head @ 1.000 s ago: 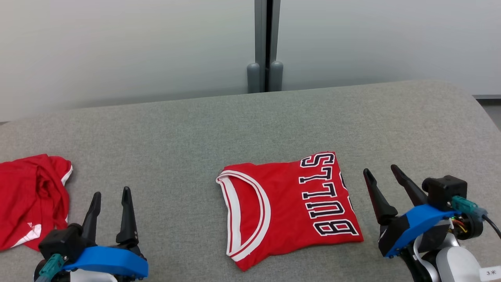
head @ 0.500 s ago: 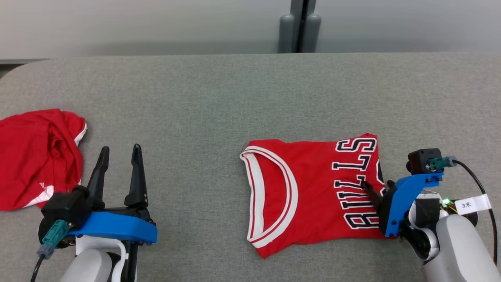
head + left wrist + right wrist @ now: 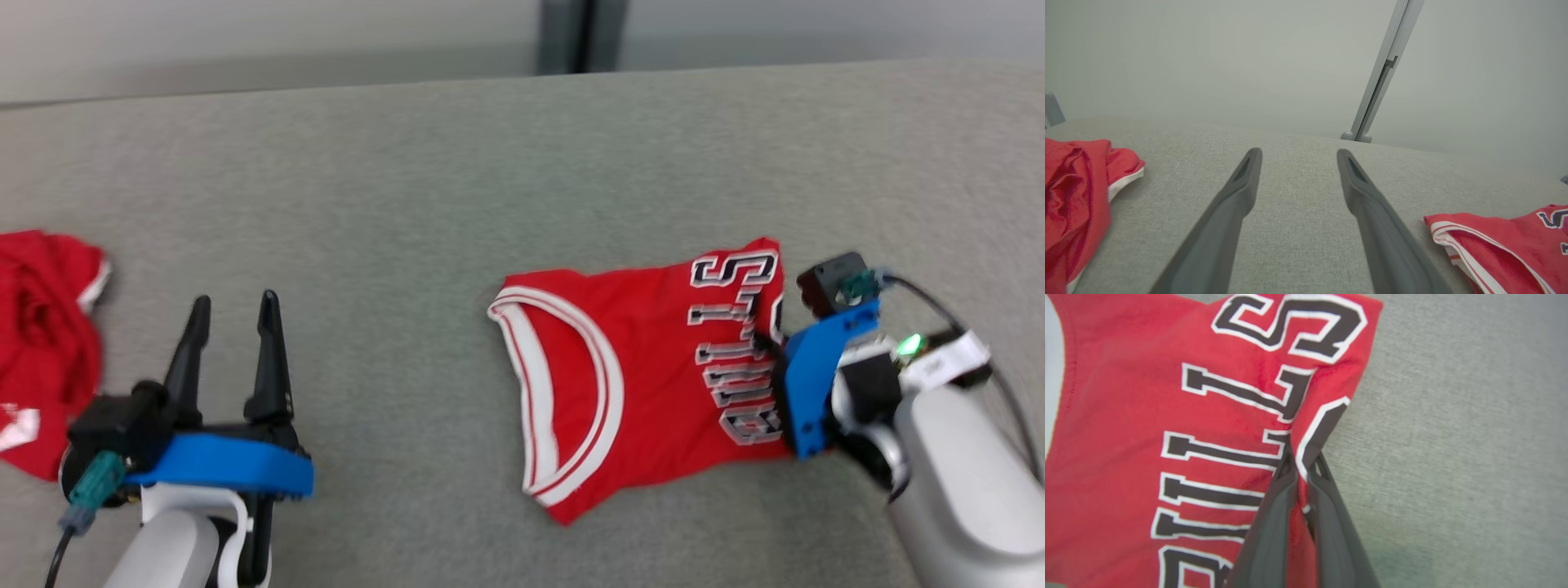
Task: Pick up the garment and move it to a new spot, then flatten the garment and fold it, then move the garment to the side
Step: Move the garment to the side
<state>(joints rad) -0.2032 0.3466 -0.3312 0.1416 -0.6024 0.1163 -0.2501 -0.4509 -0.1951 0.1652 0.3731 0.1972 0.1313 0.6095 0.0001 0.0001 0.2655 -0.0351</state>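
The garment is a folded red jersey with white trim and black BULLS lettering, lying at centre right on the grey cushion. My right gripper is shut on its right edge; in the right wrist view the garment has a ridge of cloth pinched between the right gripper fingers. My left gripper stands open at the lower left, well apart from the jersey, nothing between its fingers. The left wrist view has the left gripper over bare cushion, with the jersey's collar at its right.
A second red garment lies crumpled at the left edge of the grey cushion; it is also in the left wrist view. A pale wall with a grey vertical post stands behind the cushion.
My right gripper came down on the jersey's right edge and shut on it, bunching the cloth there. The head camera tilted down and shifted. My left gripper stayed open.
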